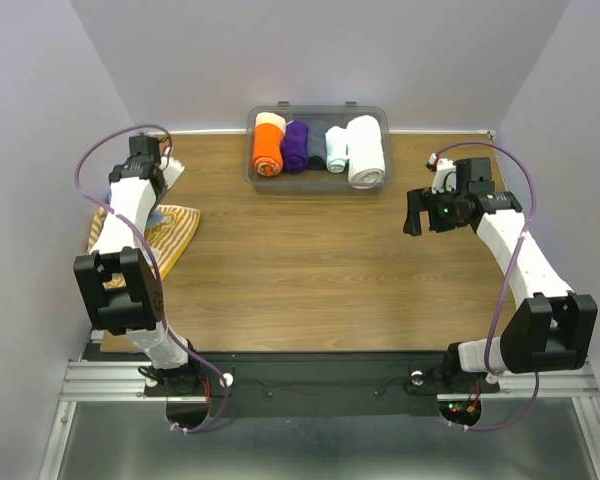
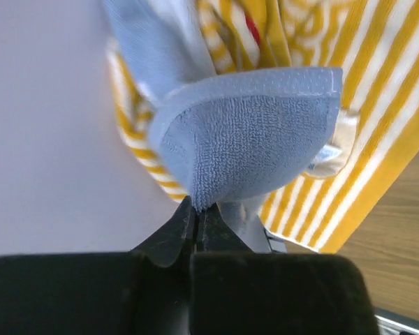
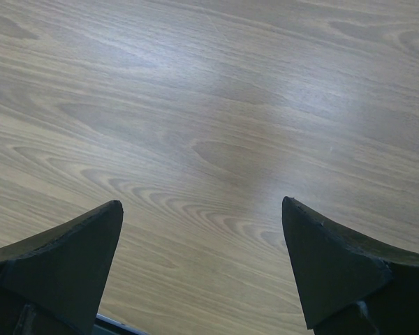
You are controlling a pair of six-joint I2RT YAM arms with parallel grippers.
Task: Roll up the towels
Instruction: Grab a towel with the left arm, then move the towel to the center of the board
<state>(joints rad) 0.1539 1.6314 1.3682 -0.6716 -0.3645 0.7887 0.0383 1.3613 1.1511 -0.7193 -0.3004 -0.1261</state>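
Starting at the far left: the left gripper (image 2: 197, 213) was way over by the left edge of the surface (image 1: 310, 270), right up against the pale wall (image 2: 49, 125). Its jaws were pressed together. On the wrist cam you could see them pinching the lower tip of a folded-over flap of the pale blue towel (image 2: 251, 146). The flap stuck out in front of the gripper, fuzzy terry side facing the camera, with a smooth hem running along its top.

Right behind it was the striped towel (image 2: 377, 160), yellow and white stripes with a solid yellow band. Near the top there was some white patterning that looked like lettering, plus a small red speck I couldn't make out. From overhead, both towels sat in one heap at the left edge. The striped one fanned out toward the middle of the surface, and the left arm covered most of the blue one.

Moving right, at the back centre there was a clear bin (image 1: 318, 108) with rolls lined up side by side. In order: an orange roll (image 1: 268, 145), a purple roll (image 1: 295, 146), a dark roll (image 1: 317, 145), a small pale roll (image 1: 336, 148), and a thick white roll (image 1: 366, 150) at the right end.

Over on the right, the right gripper (image 3: 202, 209) was held over bare wood, well apart from both the towels and the bin. Its jaws were spread wide, and the wrist cam only showed wood grain between the two dark fingers (image 3: 77, 251).
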